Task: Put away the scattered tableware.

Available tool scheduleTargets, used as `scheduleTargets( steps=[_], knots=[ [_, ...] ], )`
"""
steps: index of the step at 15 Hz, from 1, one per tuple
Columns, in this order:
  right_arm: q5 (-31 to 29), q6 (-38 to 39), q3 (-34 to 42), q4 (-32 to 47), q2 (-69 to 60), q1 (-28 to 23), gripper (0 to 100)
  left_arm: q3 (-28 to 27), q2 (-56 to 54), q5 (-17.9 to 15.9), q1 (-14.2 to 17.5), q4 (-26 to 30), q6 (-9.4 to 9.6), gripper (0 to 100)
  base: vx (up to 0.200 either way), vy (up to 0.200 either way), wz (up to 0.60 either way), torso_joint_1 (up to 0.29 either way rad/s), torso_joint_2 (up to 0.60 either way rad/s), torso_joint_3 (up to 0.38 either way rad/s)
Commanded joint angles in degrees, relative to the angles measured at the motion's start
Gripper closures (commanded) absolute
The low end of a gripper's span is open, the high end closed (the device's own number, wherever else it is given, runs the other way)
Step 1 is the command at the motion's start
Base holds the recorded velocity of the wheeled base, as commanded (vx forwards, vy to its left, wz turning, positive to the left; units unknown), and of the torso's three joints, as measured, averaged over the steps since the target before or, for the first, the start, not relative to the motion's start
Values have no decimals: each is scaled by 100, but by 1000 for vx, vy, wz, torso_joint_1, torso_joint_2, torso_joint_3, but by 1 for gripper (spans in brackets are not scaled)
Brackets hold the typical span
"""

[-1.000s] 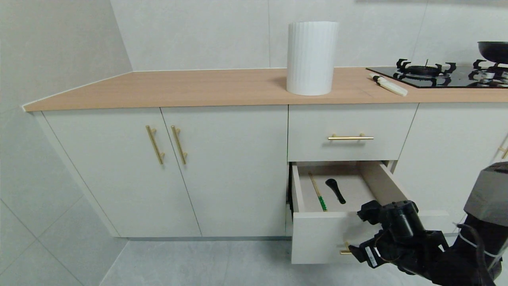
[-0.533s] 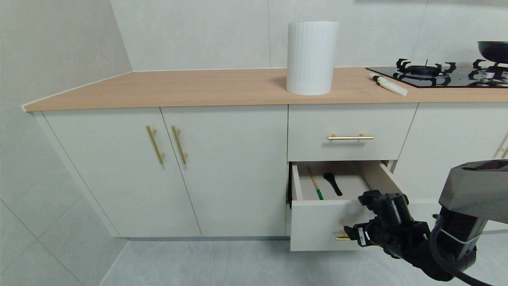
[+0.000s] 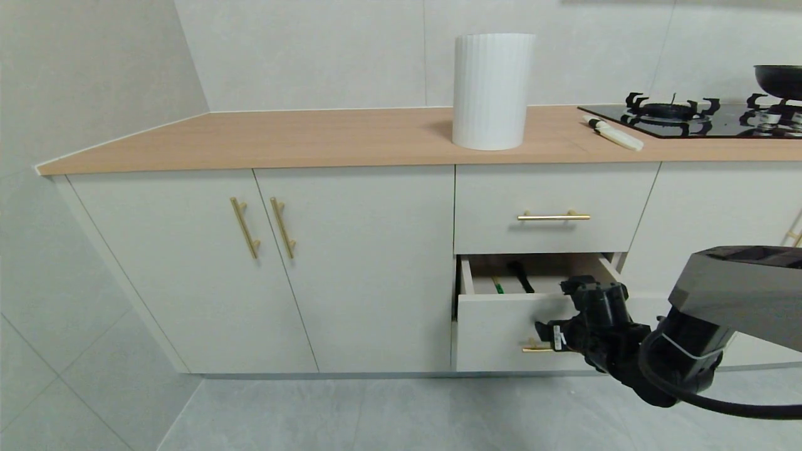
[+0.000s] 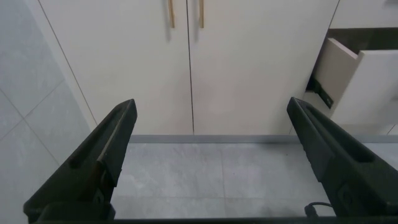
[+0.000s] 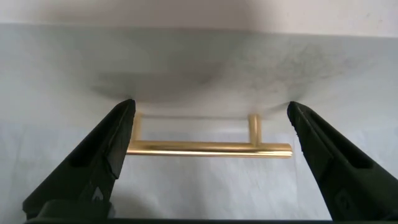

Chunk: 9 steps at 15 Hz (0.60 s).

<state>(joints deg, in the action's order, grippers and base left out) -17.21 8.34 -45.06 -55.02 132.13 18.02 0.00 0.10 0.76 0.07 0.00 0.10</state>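
One right end effector [image 5: 209, 109] at drawer handle [image 5: 208, 148]

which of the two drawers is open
The lower drawer, pulled partly out with utensils inside; the upper drawer sits flush and shut.

The lower drawer [image 3: 495, 332] stands slightly open, and inside it, side by side, lie chopsticks with green ends [image 3: 499, 287] and a black spoon [image 3: 519, 277]. The right end effector [image 3: 546, 338] is at the gold handle [image 3: 531, 348] on the drawer's front. Above the drawer, a white ribbed cylinder [image 3: 492, 91] stands on the worktop [image 3: 313, 138].
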Motion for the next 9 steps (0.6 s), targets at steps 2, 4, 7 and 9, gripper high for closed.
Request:
scheduleTargets(
  steps=[2,4,7,9],
  knots=[
    [-89,-8,-706,8,392,-114,0,0,-1,4,1,0,-1,0,0,0,0,0,0,0],
    [-89,-16,-1040,8,559,-176,0,0,-1,4,1,0,-1,0,0,0,0,0,0,0],
    [-107,-16,-1585,44,805,-237,0,0,8,4,10,0,-1,0,0,0,0,0,0,0],
    [-221,-16,-1954,44,981,-308,0,0,-1,4,1,0,-1,0,0,0,0,0,0,0]
  ],
)
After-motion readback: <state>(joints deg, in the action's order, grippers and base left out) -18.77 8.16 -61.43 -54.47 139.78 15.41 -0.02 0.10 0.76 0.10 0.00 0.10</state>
